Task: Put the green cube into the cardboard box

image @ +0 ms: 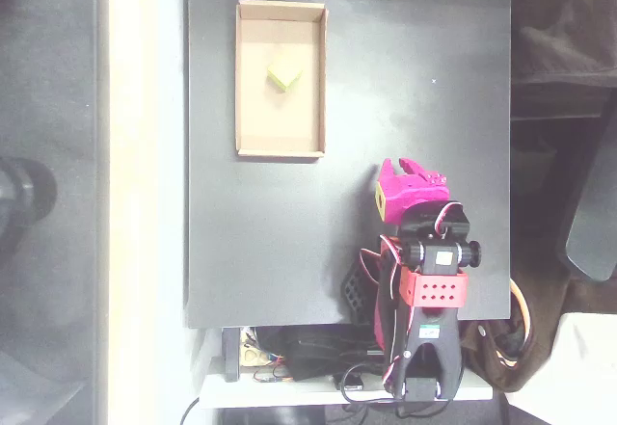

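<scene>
cube: the green cube (283, 76) sits on the floor of the cardboard box (242, 78), in the upper half, a bit right of centre, turned diagonal to the walls. Clear of every wall.
box: shallow tan tray, long axis running up-down in the overhead view, at the upper left of the black table (386, 78). Looks square and undisturbed.
claw: the magenta gripper (410, 168) is folded back near the arm's base at lower right, well apart from the box. Two finger tips show with a small gap between them, but from above you can't tell whether it's really open or closed. Nothing visible in it.
progress: by how things lie, the cube is in the box, so I'd call the task done. You have nothing left to move.
handling: if you ever need to re-grab it, expect it to be light and probably rigid, with matte faces that should grip fine. Not fragile by the look of it.
grasp point: take it across two opposite flat faces, from above, with the wrist rotated to match its diagonal set. Avoid pinching corner to corner, it would likely twist out.
risk: the low walls and light tray mean a sloppy approach could shove the box. Come in from the top.
</scene>
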Robot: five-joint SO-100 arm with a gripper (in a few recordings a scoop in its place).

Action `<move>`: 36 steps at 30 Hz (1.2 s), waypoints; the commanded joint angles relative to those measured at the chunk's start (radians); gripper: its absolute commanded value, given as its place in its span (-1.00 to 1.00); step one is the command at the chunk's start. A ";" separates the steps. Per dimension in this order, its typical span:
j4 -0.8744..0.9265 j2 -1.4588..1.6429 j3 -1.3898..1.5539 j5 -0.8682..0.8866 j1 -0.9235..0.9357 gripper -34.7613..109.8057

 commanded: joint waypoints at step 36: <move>0.207 0.037 0.048 0.015 -0.003 -0.43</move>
